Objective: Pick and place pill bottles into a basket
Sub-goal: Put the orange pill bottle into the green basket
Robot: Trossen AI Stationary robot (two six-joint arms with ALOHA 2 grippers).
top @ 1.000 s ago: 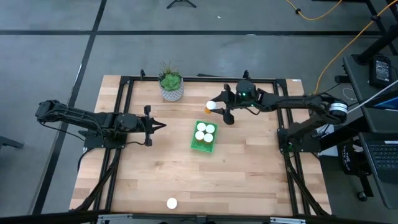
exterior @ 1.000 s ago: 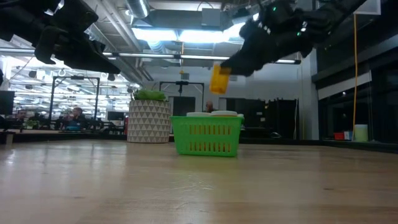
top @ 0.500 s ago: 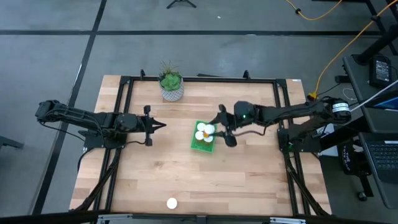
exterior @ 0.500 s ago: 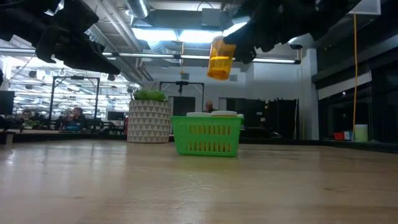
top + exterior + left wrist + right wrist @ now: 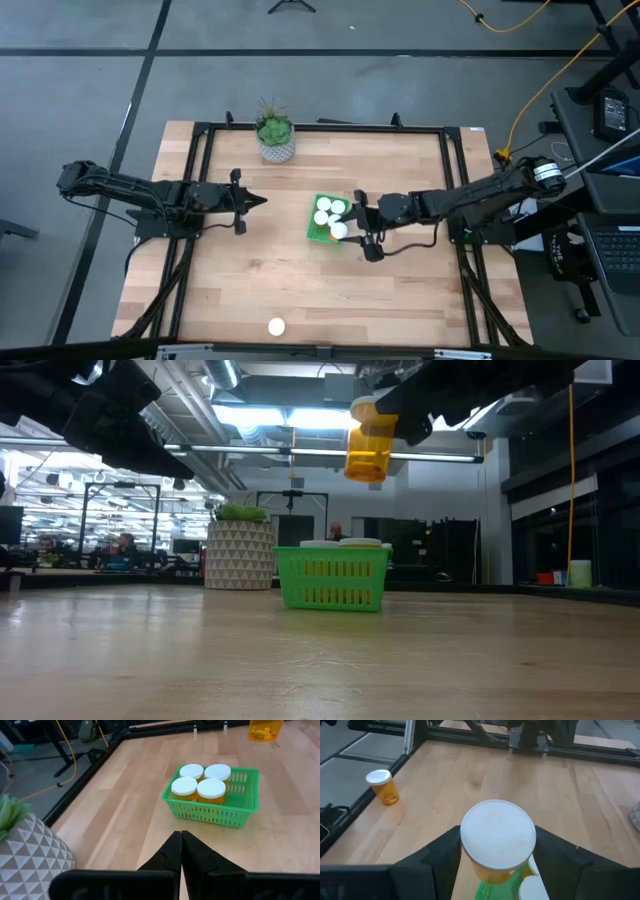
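The green basket (image 5: 316,234) stands mid-table with several white-capped orange pill bottles (image 5: 198,784) upright in it. My right gripper (image 5: 352,228) is shut on one more pill bottle (image 5: 367,448), held above the basket's right near part. It also shows in the right wrist view (image 5: 498,841) and the left wrist view (image 5: 265,729). Another pill bottle (image 5: 276,326) stands on the table near the front edge. It also shows in the right wrist view (image 5: 383,785). My left gripper (image 5: 262,201) is shut and empty, left of the basket, and shows in its wrist view (image 5: 180,840). My right gripper pinches the pill bottle's orange body just under the white cap (image 5: 490,873) between its two fingers (image 5: 440,857). The fingers come about level from the table's right side. The bottle is lifted clear above the basket, cap up, slightly tilted.
A white patterned pot with a green plant (image 5: 275,139) stands at the far edge, left of the basket. A black frame (image 5: 200,150) runs round the table's edges. Bare wood lies between the basket and the front edge.
My right gripper has carried the pill bottle from the far side, right of the plant, toward the near edge. It now hangs over the basket's right near part. It has stayed shut on the bottle, which is clear of the table throughout.
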